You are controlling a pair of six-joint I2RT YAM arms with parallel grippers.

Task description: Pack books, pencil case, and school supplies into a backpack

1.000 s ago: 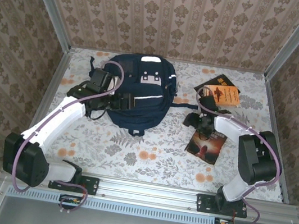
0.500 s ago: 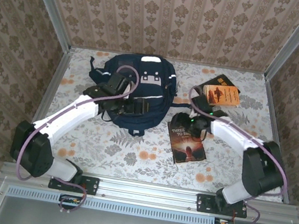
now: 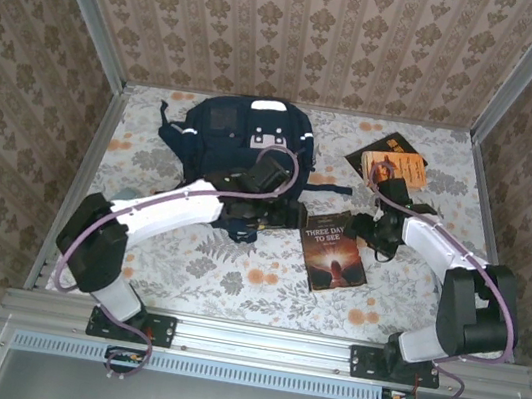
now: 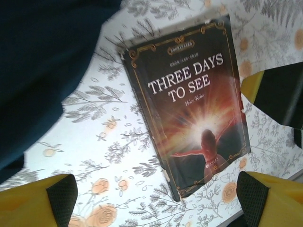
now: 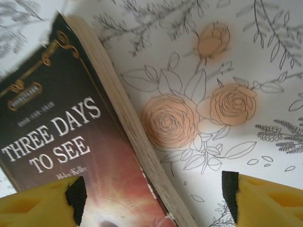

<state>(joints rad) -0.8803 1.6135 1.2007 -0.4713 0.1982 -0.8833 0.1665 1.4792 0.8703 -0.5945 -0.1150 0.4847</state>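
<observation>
The navy backpack (image 3: 230, 138) lies at the back left of the table, and its dark fabric (image 4: 42, 61) shows in the left wrist view. A reddish-brown book, "Three Days to See" (image 3: 334, 251), lies flat at the centre. My left gripper (image 3: 275, 223) is open just left of it, and the book (image 4: 189, 104) lies ahead of the empty jaws (image 4: 156, 201). My right gripper (image 3: 376, 235) is open at the book's right edge. Its jaws (image 5: 152, 196) straddle the page edge of the book (image 5: 61, 142) without touching. An orange book (image 3: 400, 167) lies on a black one (image 3: 372, 154) at the back right. The pencil case is partly in view at the left of the table.
Patterned walls (image 3: 522, 119) close in the table on three sides. A metal rail (image 3: 264, 341) runs along the near edge. My right gripper's yellow finger (image 4: 279, 92) shows beside the book in the left wrist view. Bare floral cloth (image 3: 234, 275) lies in front of the book.
My left arm has swung right, from over the backpack to beside the reddish-brown book. The book has slid left and turned. My right gripper has drawn back to the book's right edge.
</observation>
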